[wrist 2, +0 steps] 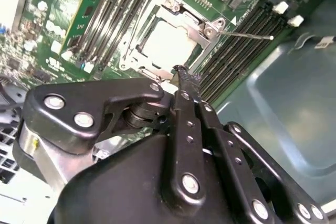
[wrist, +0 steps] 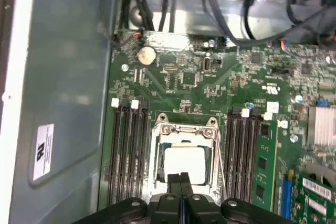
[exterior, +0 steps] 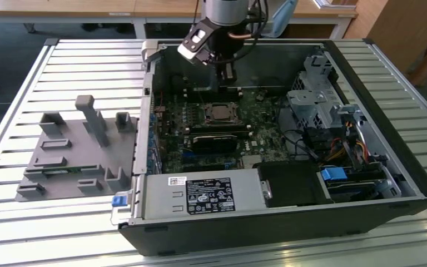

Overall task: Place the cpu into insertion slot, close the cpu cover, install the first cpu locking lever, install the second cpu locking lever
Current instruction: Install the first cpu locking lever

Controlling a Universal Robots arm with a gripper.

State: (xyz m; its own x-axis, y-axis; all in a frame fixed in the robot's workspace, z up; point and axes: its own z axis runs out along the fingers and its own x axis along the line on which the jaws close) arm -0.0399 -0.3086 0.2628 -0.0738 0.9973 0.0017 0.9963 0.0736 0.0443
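The gripper (exterior: 228,83) hangs inside the open computer case (exterior: 288,228), its two fingers pressed together with nothing between them. In the exterior view, the insertion slot (exterior: 219,113) lies at about six o'clock from the fingertips, close by. In the first wrist view, the cpu (wrist: 184,162) sits in that slot, with the cpu cover (wrist: 184,128) folded flat around its edges. In the second wrist view, a thin locking lever (wrist 2: 247,35) juts sideways from the cover's corner and looks unlatched to me.

pale cpu (wrist: 186,158), flat — under lowered cpu cover (wrist: 184,129)
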